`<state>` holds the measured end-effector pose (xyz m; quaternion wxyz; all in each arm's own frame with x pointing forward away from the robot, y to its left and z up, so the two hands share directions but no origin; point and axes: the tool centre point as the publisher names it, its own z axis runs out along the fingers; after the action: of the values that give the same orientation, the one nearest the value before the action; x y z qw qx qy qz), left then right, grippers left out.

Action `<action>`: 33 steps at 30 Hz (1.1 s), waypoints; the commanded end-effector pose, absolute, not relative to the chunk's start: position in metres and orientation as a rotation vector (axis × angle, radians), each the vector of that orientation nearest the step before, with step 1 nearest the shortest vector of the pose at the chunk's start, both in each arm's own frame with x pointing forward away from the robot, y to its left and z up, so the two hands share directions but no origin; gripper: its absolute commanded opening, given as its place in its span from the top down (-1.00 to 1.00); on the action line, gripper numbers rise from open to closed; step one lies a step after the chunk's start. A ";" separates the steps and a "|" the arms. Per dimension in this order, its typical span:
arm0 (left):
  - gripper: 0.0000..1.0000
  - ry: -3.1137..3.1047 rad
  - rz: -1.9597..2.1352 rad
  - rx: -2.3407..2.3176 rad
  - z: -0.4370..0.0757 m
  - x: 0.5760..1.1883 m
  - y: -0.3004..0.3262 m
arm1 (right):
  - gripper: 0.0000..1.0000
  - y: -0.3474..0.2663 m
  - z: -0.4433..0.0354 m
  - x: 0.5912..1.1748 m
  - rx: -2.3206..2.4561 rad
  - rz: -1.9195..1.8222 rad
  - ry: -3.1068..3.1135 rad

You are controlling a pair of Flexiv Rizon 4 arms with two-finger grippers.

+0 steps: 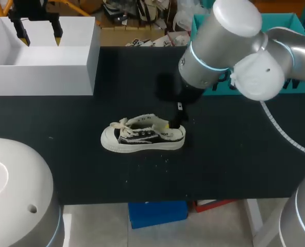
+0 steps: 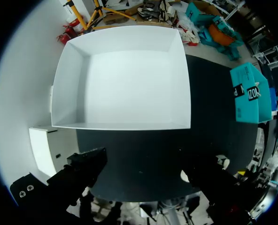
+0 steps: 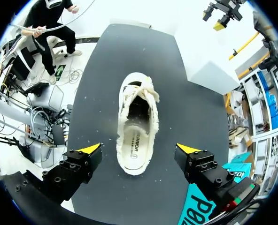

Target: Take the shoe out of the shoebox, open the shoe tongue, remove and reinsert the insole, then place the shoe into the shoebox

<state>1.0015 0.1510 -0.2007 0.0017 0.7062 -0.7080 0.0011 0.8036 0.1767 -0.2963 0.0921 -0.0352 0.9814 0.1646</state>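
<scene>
White card makes up the shoebox [image 1: 44, 77], which stands open at the far left of the black counter [image 1: 235, 154] with nothing visible inside. The left gripper [image 1: 39, 35] hangs above it, its yellow-tipped fingers spread apart and carrying nothing. Further right, near the middle of the counter and well clear of the box, the shoe [image 1: 142, 138] sits upright on its sole with its toe pointing left, a low canvas sneaker with pale laces and a frayed collar. The insole [image 3: 135, 145] looks to be lying flat inside it. Over the heel hovers the right gripper [image 3: 138, 151], opened wide with one finger on each side of the heel and neither touching, so it grasps nothing. Behind the right arm lies a teal box [image 1: 289, 23]. The main risk, as I judge it, is that the shoe is light and nothing steadies it. A finger that comes down off-centre, or hooks the frayed collar, could push it along the counter or roll it onto its side. A pinch on the soft heel wall might fold the canvas over the insole and trap it. The left gripper is too far off to brace the toe.
</scene>
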 end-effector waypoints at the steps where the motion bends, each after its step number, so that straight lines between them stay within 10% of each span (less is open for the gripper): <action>1: -1.00 -2.221 0.000 2.218 -0.200 1.001 0.150 | -1.00 0.173 -0.298 0.802 -0.112 0.565 2.900; 33: -1.00 -2.221 0.000 2.218 -0.200 1.001 0.150 | -1.00 0.146 -0.349 0.809 -0.023 0.981 2.803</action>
<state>1.0015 0.1510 -0.2007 0.0017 0.7062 -0.7080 0.0011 0.8077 0.1476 -0.3349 0.0821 -0.0029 0.9596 0.2692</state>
